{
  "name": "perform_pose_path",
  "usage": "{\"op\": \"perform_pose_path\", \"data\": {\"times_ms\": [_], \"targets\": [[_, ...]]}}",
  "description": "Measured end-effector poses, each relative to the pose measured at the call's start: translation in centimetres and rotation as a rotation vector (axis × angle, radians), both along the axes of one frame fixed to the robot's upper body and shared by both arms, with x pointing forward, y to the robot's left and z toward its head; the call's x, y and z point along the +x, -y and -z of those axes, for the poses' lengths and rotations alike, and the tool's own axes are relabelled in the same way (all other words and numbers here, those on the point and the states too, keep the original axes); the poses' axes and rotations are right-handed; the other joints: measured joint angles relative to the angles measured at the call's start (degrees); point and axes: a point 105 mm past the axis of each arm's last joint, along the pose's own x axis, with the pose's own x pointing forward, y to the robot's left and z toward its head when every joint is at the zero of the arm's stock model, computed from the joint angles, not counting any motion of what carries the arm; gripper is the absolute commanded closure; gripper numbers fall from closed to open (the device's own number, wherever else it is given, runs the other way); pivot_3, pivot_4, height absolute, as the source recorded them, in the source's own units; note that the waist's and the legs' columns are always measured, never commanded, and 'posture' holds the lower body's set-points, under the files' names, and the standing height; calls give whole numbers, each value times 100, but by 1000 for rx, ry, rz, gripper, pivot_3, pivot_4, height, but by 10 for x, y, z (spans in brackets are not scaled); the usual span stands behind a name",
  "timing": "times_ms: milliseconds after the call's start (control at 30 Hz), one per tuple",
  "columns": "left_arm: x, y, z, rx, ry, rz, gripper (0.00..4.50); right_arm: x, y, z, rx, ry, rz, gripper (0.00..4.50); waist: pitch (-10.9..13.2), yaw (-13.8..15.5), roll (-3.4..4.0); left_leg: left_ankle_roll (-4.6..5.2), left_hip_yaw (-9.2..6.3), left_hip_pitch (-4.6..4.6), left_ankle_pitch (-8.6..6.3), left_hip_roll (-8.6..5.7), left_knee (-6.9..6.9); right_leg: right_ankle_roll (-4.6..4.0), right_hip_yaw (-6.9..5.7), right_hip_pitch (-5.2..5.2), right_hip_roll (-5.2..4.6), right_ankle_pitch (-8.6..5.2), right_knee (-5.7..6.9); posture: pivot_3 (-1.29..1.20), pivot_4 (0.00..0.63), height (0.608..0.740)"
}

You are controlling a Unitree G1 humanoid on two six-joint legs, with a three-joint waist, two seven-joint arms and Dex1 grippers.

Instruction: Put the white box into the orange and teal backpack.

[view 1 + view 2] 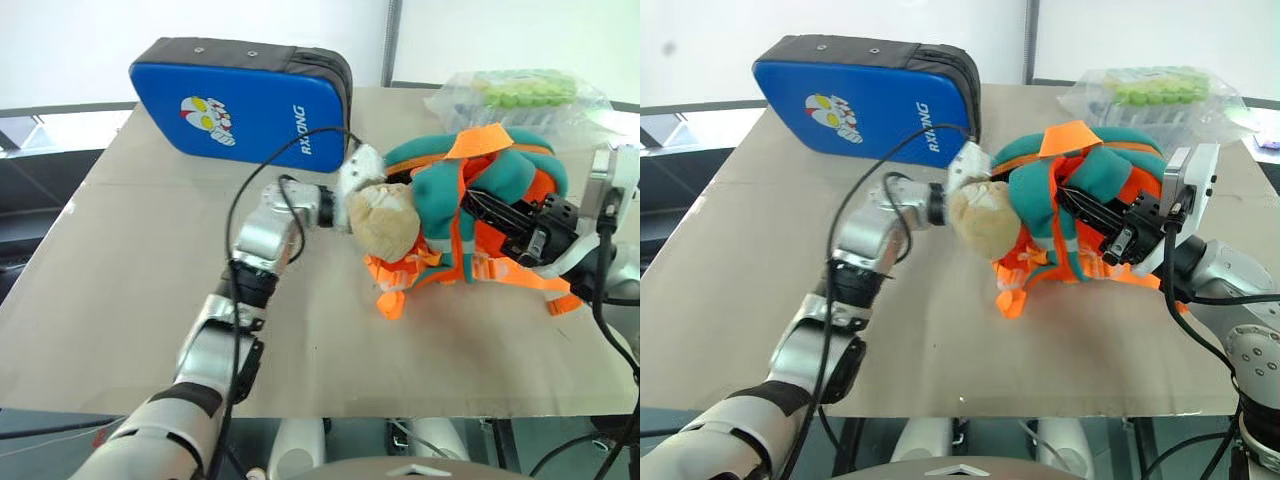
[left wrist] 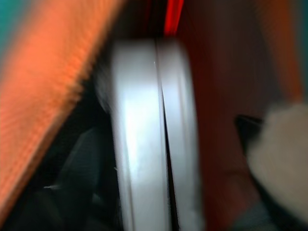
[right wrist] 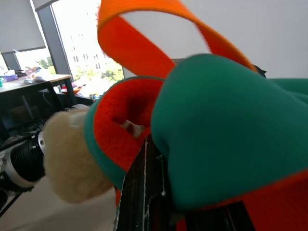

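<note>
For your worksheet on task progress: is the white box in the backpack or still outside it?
In the backpack. The white box sits edge-on between the orange lining of the backpack.

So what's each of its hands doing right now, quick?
Left gripper: cannot be told; it is at the white box.
Right gripper: closed, holding the orange and teal backpack.

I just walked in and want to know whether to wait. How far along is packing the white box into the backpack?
Nearly done. The white box already sits edge-on inside the orange lining of the orange and teal backpack. In hand: the right gripper is shut on the backpack's edge, and the left gripper is at its mouth. Left: pulling both arms clear.
</note>
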Motion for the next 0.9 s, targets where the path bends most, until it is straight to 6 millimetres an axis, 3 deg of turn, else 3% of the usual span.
{"op": "perform_pose_path", "data": {"times_ms": [133,267,367,533,700,900], "targets": [[-19,-54,-9,-41,-145,-19,62,12,12,7,-15,-28,67,4500,0,3,3,0,-5,8,0,1,-4,-1,5,1,6,-1,2,0,150,740],[-40,-75,-14,-93,-259,0,62,20,17,10,-31,-35,101,4500,0,108,2,-1,-5,-7,0,-4,11,0,12,2,3,-1,-1,0,150,740],[-43,-69,-22,-134,-256,-7,62,22,18,12,-30,-40,104,4500,0,189,2,-1,-6,-13,0,-14,16,0,22,4,3,-1,-3,0,150,740],[-32,-30,-20,-226,-274,-71,62,21,14,10,-28,-40,78,4500,0,182,1,0,-10,-10,0,-27,23,2,39,13,6,1,-2,0,150,740],[-22,-4,-37,-268,-251,-114,62,19,13,12,-24,-57,60,4500,0,161,1,-1,-20,-2,0,-25,18,2,48,12,22,1,0,0,150,740],[-19,3,-37,-276,-265,-121,2676,16,16,18,-23,-78,76,4500,0,165,1,-1,-19,-2,0,-23,17,2,51,12,25,1,-1,0,150,740]]}}
